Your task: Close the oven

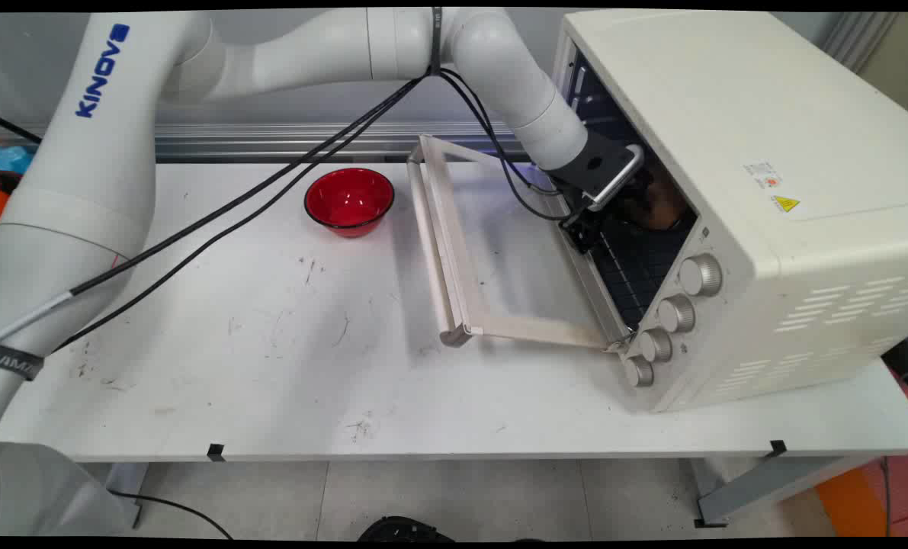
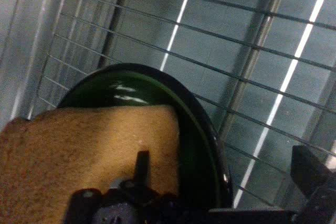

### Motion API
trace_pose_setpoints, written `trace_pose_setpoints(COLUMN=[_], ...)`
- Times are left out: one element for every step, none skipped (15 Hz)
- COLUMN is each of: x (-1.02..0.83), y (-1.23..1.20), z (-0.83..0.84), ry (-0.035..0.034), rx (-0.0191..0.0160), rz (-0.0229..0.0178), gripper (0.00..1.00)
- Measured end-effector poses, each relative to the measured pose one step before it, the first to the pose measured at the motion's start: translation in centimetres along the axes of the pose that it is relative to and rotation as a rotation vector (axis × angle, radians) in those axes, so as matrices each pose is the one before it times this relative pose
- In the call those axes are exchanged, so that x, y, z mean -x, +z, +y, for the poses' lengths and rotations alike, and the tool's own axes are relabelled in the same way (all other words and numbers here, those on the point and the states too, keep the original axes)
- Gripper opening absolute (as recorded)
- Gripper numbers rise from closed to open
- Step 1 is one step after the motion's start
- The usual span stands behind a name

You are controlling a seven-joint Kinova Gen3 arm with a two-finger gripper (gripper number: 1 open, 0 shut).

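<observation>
Even, bright overhead light fills the white table [image 1: 271, 366], throwing soft shadows under the cream toaster oven's open glass door [image 1: 454, 252]. Inside the oven it is dim, with bright streaks on the wire rack [image 2: 252, 77].

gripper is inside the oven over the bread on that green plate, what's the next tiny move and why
Probably ease straight down a little. The gripper sits just above the bread slice on the dark green plate, which rests on the wire rack inside the oven. It is open and grips nothing.
</observation>
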Motion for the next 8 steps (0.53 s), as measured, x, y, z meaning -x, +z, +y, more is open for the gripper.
trace_pose_setpoints(x=[-0.025,-0.012,-0.02,0.006,0.028,0.012,0.028,0.047], y=[-0.129,-0.191,-0.2,-0.223,-0.28,-0.318,-0.298,-0.405], z=[0.002,0.045,0.062,0.119,0.185,0.205,0.207,0.251], ry=[0.00193,0.00301,0.00359,0.00253,0.00341,0.00365,0.00243,0.00107], rx=[-0.00295,-0.00326,-0.00306,-0.00207,-0.0019,-0.00232,-0.00176,-0.00339], rz=[0.00166,0.0016,0.00152,0.00089,0.00086,0.00135,0.00065,0.00074], gripper=[1.0,1.0,1.0,1.0,1.0,1.0,1.0,1.0])
